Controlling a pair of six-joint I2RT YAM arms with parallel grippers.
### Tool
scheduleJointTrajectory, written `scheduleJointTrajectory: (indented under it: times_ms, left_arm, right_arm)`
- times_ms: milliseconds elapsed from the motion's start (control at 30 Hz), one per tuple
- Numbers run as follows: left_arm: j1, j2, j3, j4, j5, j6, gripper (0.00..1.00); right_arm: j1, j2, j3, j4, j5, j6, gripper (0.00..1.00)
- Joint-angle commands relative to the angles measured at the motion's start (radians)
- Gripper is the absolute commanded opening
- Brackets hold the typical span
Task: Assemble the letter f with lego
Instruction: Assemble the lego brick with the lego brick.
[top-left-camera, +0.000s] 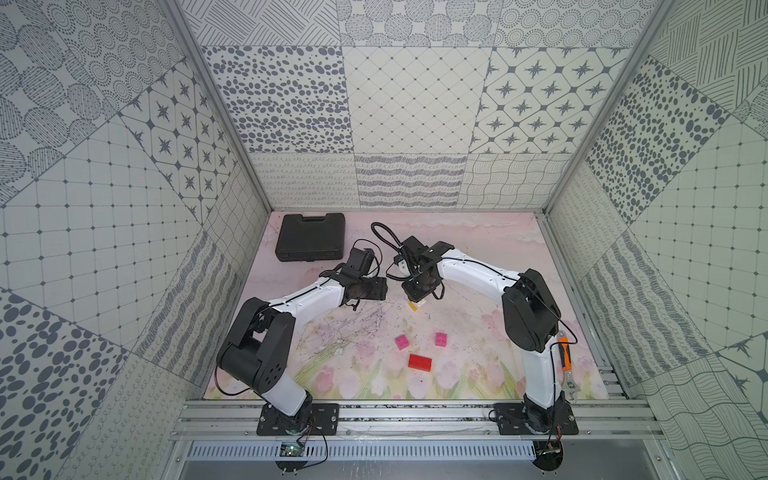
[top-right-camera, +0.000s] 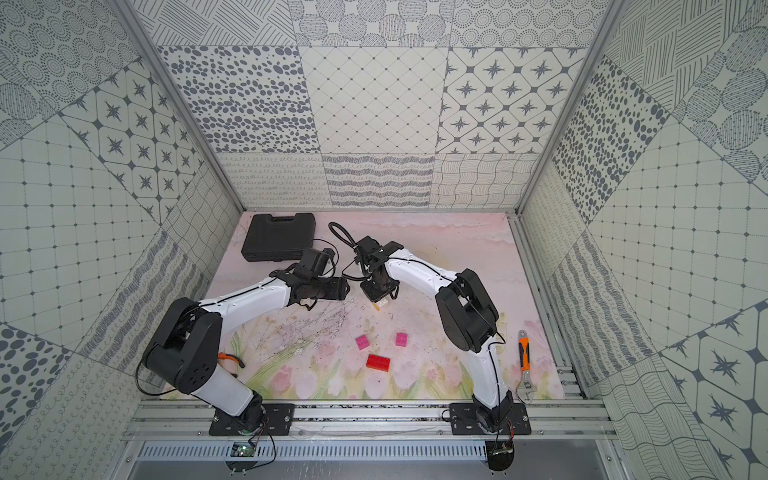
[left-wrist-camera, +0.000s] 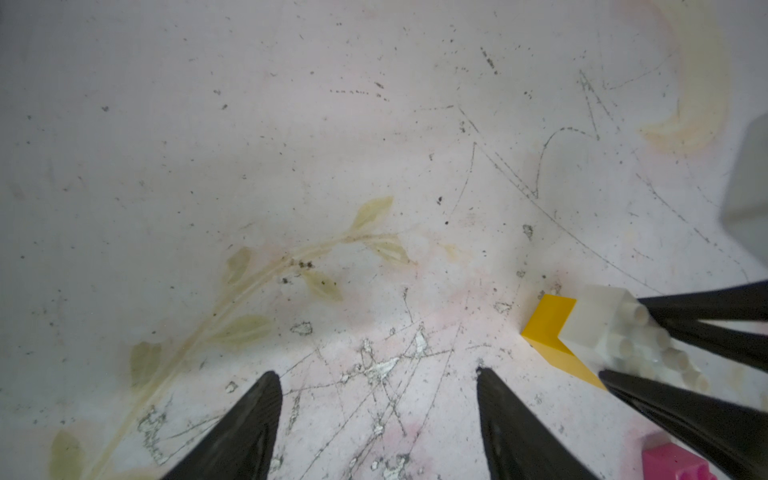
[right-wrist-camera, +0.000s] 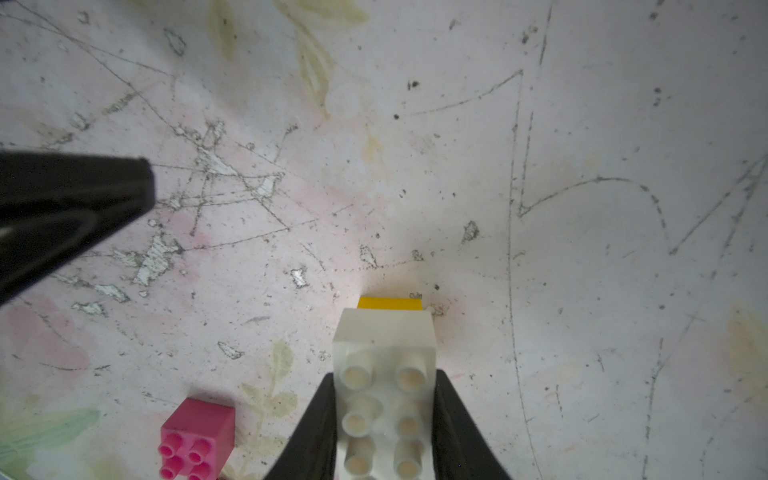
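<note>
My right gripper (right-wrist-camera: 384, 376) is shut on the white lego rectangle (right-wrist-camera: 384, 340), which rests on top of the yellow square (right-wrist-camera: 390, 303) on the mat; both top views show the pair, white (top-left-camera: 420, 302) above yellow (top-left-camera: 413, 306). No joined letter f is in view. My left gripper (left-wrist-camera: 376, 372) hangs open and empty just left of that stack (left-wrist-camera: 548, 328). Two pink squares (top-left-camera: 402, 342) (top-left-camera: 441, 339) and the red rectangle (top-left-camera: 419, 362) lie loose nearer the front.
A black plastic case (top-left-camera: 311, 237) lies at the back left. An orange-handled wrench (top-right-camera: 523, 353) lies along the right edge by the right arm's base. Orange-handled pliers (top-right-camera: 228, 358) peek out beside the left arm. Patterned walls enclose three sides.
</note>
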Motion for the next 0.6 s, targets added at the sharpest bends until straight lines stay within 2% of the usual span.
scheduleJointTrajectory:
  times_ms: [0, 400, 567]
  left_arm:
    - [0.002, -0.008, 0.004, 0.018, 0.009, 0.005, 0.75]
    - [0.002, -0.016, -0.002, 0.019, 0.007, 0.004, 0.75]
    - [0.002, -0.021, -0.004, 0.015, 0.002, 0.005, 0.75]
  right_arm:
    - [0.003, 0.032, -0.044, -0.013, 0.038, 0.016, 0.35]
    - [0.002, -0.067, -0.025, 0.0, 0.057, 0.017, 0.6]
    - [0.001, -0.113, -0.014, -0.014, 0.042, 0.02, 0.62]
